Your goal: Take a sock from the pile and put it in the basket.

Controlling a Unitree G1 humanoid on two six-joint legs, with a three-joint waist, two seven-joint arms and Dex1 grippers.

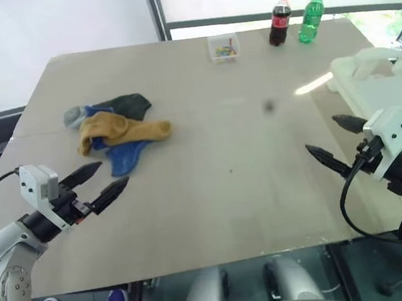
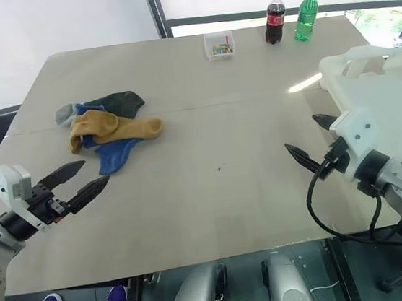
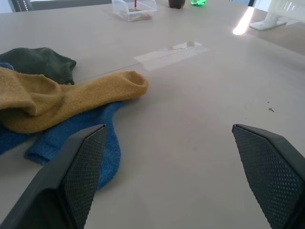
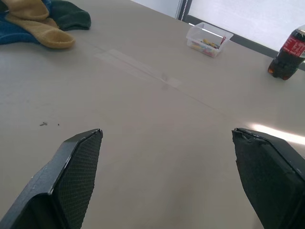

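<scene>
We see both grippers spread and empty: left gripper (image 1: 102,179) near the pile (image 1: 115,127), right gripper (image 1: 336,141) just beside the basket (image 1: 382,79).

Lab-like room, bare test table (image 1: 213,193), blank walls

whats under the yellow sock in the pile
The yellow sock lies on top of the pile. A blue sock sticks out beneath it, with a dark green sock and a grey one behind. Anything fully beneath the yellow sock is hidden.
</scene>
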